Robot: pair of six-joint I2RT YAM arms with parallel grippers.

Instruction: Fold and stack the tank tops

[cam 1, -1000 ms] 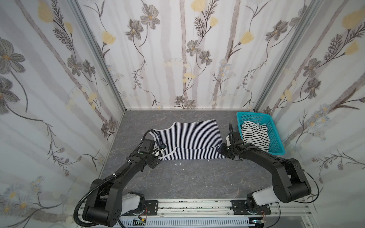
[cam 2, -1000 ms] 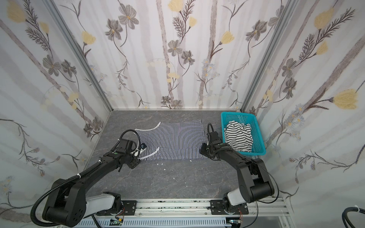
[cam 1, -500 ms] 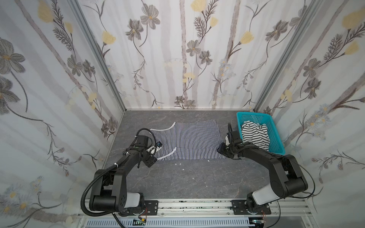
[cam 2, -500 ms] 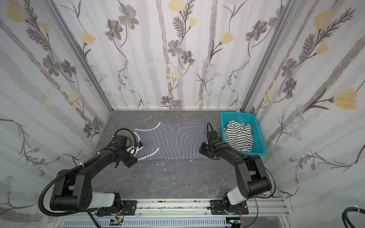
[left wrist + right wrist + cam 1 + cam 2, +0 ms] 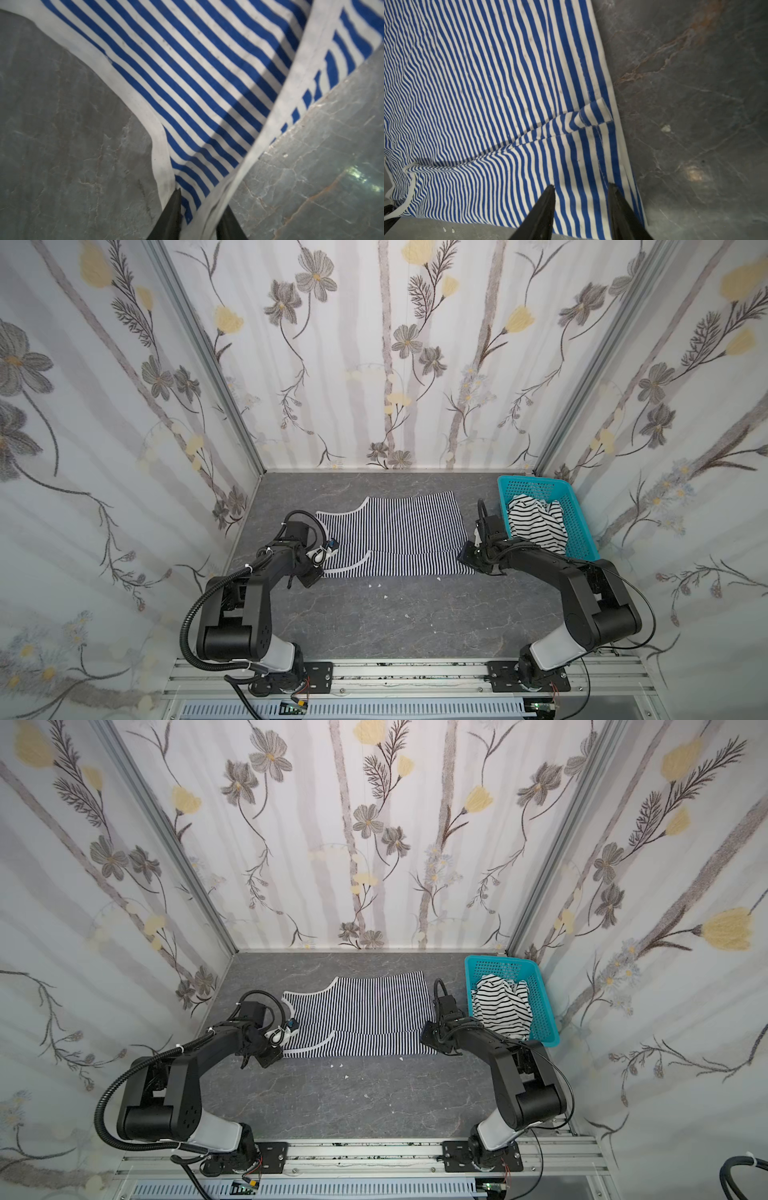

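Observation:
The fine-striped tank top [image 5: 395, 539] [image 5: 361, 1019] lies flat on the grey table, with a fold line along its near part. My left gripper [image 5: 319, 570] [image 5: 277, 1052] is at its near left strap. In the left wrist view the jaws [image 5: 201, 202] are shut on the bunched white-trimmed strap end [image 5: 209, 199]. My right gripper [image 5: 467, 556] [image 5: 428, 1036] stands open over the near right hem corner, its fingertips [image 5: 580, 186] straddling flat cloth [image 5: 508, 83]. The wide-striped tank top [image 5: 536, 522] [image 5: 500, 1006] lies crumpled in the basket.
The turquoise basket [image 5: 579, 526] [image 5: 542, 1011] stands at the back right, close behind my right arm. Small white crumbs [image 5: 378, 585] dot the table in front of the top. Flowered walls close in three sides, and a metal rail [image 5: 415, 672] runs along the front.
The left arm's elbow has drawn back toward its base while the gripper stayed at the strap end, where its jaws widened and then closed. The right arm's elbow has shifted a little while its gripper stayed at the hem corner.

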